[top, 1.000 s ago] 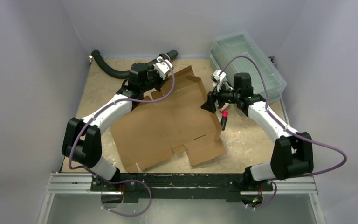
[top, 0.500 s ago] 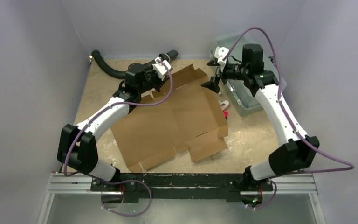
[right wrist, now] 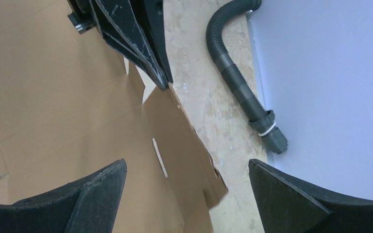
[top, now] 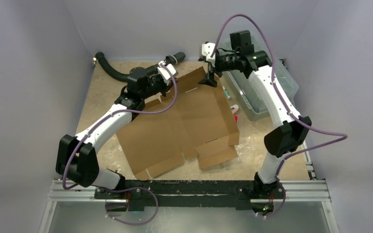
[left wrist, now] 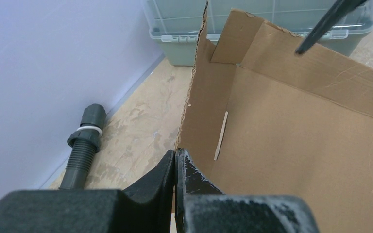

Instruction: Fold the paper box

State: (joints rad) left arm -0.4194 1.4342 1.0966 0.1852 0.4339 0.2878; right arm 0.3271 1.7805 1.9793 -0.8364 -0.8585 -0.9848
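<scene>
The paper box (top: 184, 124) is a brown cardboard sheet lying mostly flat mid-table, with its far flap raised. My left gripper (top: 161, 83) is shut on the far-left edge of that raised flap; in the left wrist view the jaws (left wrist: 175, 156) pinch the thin cardboard edge (left wrist: 194, 97). My right gripper (top: 208, 77) is open and empty, hovering above the flap's far right corner. In the right wrist view its fingers (right wrist: 97, 194) stand wide apart over the cardboard (right wrist: 77, 121), with the left gripper (right wrist: 162, 82) in sight beyond.
A clear greenish lidded bin (top: 272, 82) stands at the back right under the right arm. A black ribbed hose (top: 114, 73) lies along the back left wall. A small red and white item (top: 233, 108) lies between the box and the bin.
My right arm has risen and swung from the box's right side to its far edge. The box's right side has settled lower. My left gripper has kept its hold.
</scene>
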